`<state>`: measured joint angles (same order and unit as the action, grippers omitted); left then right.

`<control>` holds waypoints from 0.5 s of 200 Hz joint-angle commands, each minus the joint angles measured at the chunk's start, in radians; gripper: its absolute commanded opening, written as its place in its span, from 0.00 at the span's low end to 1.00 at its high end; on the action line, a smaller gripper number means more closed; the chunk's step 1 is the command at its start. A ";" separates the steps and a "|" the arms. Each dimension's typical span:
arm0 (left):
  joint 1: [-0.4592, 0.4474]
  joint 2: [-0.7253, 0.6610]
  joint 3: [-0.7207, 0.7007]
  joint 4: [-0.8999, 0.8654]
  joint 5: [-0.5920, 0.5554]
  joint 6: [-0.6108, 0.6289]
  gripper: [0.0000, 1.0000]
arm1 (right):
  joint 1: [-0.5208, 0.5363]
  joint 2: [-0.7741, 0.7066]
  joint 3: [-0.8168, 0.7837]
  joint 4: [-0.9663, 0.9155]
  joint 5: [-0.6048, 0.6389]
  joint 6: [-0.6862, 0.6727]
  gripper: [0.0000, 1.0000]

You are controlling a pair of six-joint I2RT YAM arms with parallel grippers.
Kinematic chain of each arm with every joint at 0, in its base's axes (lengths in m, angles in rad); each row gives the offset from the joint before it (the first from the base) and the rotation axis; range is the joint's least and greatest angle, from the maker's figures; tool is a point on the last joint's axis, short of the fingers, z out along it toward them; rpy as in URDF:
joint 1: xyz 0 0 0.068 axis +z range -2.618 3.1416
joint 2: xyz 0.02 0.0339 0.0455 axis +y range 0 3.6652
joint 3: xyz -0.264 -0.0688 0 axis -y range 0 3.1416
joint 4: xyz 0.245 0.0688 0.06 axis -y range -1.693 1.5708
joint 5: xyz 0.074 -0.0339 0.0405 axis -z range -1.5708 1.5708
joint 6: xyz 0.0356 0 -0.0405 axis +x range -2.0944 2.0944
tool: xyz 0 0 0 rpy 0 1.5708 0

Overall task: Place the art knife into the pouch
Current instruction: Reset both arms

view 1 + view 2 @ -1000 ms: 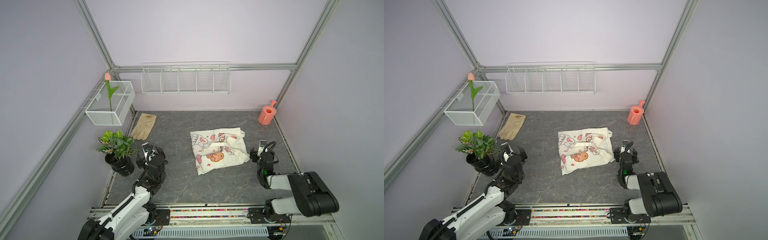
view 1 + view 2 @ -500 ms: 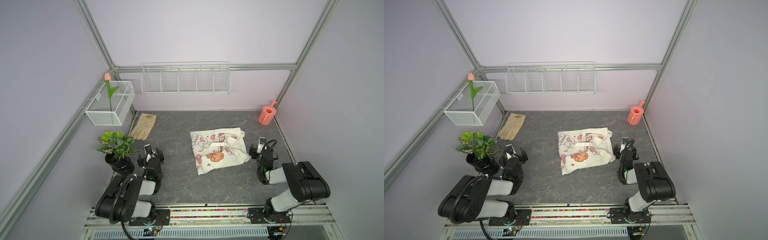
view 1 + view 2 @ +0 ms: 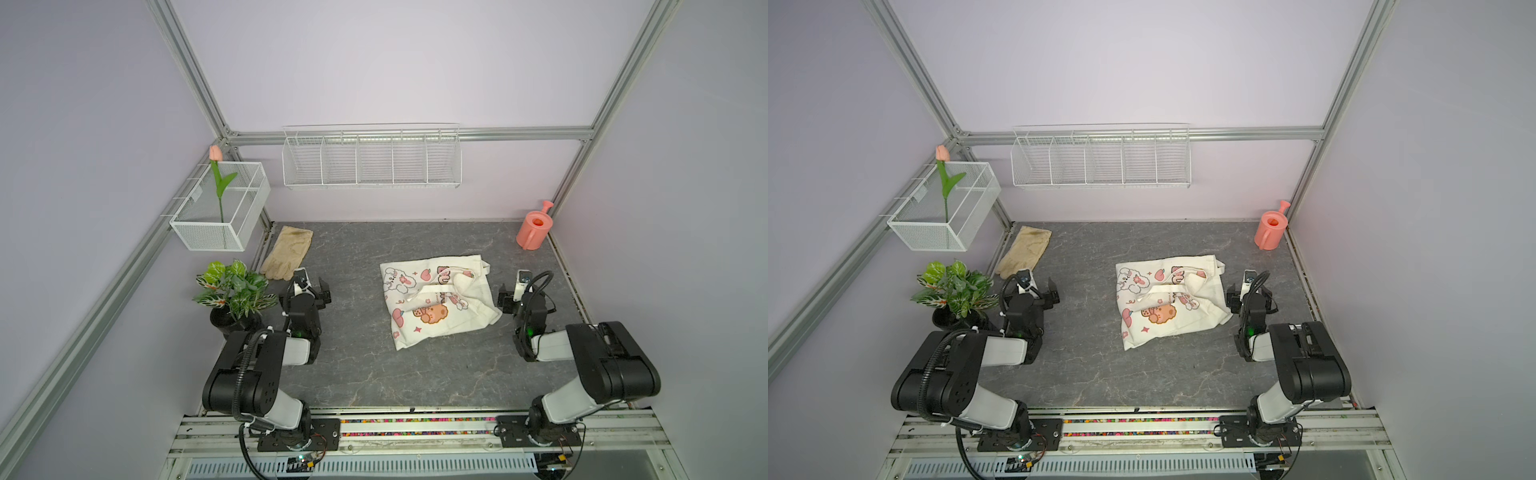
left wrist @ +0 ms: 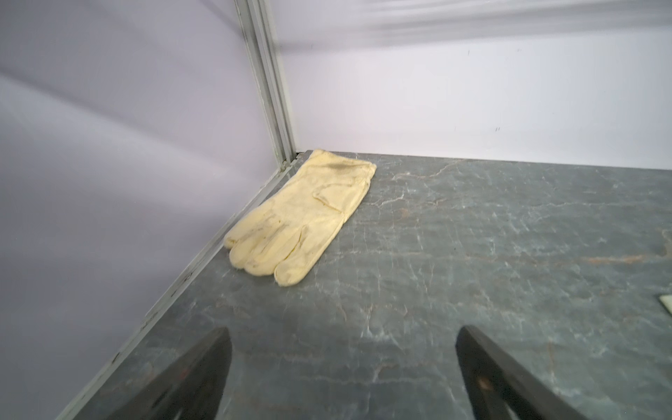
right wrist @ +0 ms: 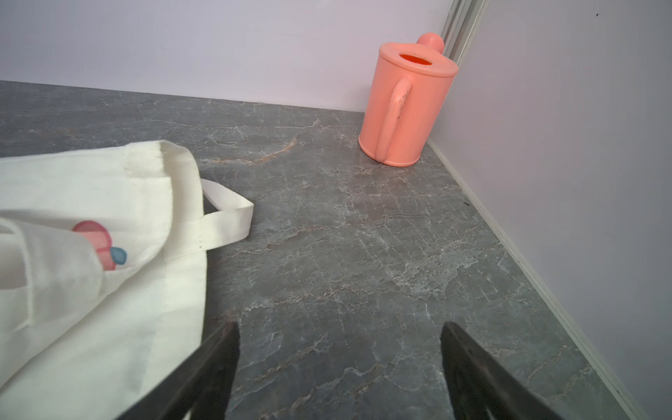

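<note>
Cloth tote bag (image 3: 440,303) lies mid table (image 3: 374,374); left end effector (image 3: 305,293) at nine o'clock, right end effector (image 3: 525,301) at three, both gaping, empty.

Lilac walls (image 3: 395,62), aluminium frame posts (image 3: 187,66), grey marble-look surface (image 3: 365,365), white wire shelf (image 3: 372,158) on back wall.

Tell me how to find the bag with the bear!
Look at the grey marbled table. Near its middle, toward the right arm, lies the pouch, a cream cloth bag with long straps. Unlike the plain beige glove in the far corner, it has cartoon bunnies, a bear and peaches printed on it.
</note>
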<state>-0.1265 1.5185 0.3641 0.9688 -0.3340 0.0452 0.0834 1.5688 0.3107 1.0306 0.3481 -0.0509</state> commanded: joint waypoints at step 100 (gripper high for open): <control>0.023 -0.010 0.034 -0.146 0.089 -0.029 0.99 | -0.016 -0.009 0.016 -0.003 -0.012 0.019 0.89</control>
<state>-0.1112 1.5162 0.3817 0.8280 -0.2565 0.0265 0.0734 1.5688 0.3153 1.0122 0.3420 -0.0406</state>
